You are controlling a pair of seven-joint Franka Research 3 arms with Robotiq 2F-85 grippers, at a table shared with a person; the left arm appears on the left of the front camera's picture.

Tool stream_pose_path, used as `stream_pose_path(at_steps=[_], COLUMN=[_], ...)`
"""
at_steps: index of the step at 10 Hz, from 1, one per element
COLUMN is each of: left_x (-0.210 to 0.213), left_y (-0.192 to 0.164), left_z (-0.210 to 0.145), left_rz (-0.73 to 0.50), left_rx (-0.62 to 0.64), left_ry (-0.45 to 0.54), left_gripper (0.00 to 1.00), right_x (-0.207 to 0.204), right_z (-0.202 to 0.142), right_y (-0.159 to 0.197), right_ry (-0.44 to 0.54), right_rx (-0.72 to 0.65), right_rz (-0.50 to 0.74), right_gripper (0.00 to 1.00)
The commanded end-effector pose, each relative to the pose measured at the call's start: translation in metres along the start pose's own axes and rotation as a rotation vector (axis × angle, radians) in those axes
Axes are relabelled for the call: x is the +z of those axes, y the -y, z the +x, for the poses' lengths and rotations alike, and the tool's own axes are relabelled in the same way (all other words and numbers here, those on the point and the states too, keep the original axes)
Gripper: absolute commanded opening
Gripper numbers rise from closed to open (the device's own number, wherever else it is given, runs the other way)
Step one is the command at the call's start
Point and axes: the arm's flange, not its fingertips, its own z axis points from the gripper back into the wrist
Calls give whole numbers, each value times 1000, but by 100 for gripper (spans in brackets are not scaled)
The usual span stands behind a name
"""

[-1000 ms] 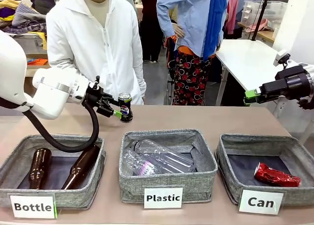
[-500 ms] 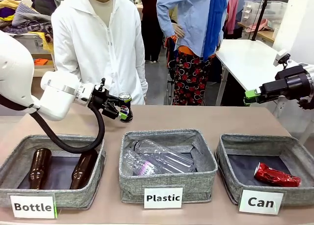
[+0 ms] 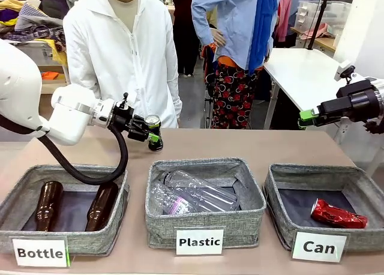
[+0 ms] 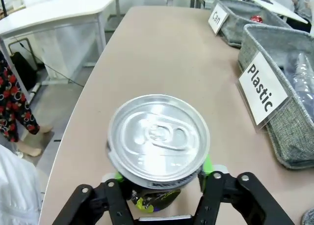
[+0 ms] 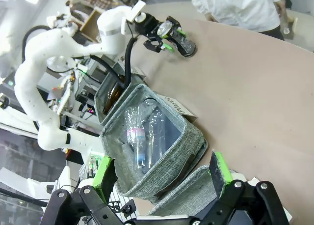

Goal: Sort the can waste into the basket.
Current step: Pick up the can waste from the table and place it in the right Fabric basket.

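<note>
Left gripper [image 3: 152, 135] closing around upright black-and-blue can [image 4: 158, 141] near bench far edge; firm hold not confirmed. Right gripper [image 5: 162, 173] wide open, empty. Crushed red can [image 3: 338, 215] in Can basket [image 3: 282, 182]. Next I lift, carry toward right edge.

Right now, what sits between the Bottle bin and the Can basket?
The Plastic bin holding clear bottles sits between the Bottle bin and the Can basket, front view.

Left gripper [image 3: 152, 132] clamped (right gripper [image 3: 304, 116] agape)
</note>
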Motion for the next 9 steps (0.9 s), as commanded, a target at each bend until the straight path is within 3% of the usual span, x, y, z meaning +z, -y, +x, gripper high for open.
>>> stream_pose_path(at_steps=[1, 2, 3, 5, 7, 9], left_x=[-3, -4, -4, 11, 74, 150], left_y=[-6, -7, -8, 2, 57, 140], left_z=[1, 1, 1, 8, 41, 68], left_rz=[-8, -8, -9, 8, 16, -73], left_rx=[8, 9, 7, -18, -84, -95], left_ry=[33, 43, 47, 71, 64, 76], left_gripper=[0, 14, 4, 0, 0, 0], right_x=[2, 2, 2, 2, 2, 2], right_z=[1, 1, 1, 1, 1, 1], right_y=[-3, -3, -3, -3, -3, -3], right_ry=[-3, -3, -3, -3, -3, -3], right_rx=[6, 6, 6, 6, 6, 6], right_rz=[-2, -2, -2, -2, -2, -2], right_gripper=[100, 100, 100, 100, 100, 100])
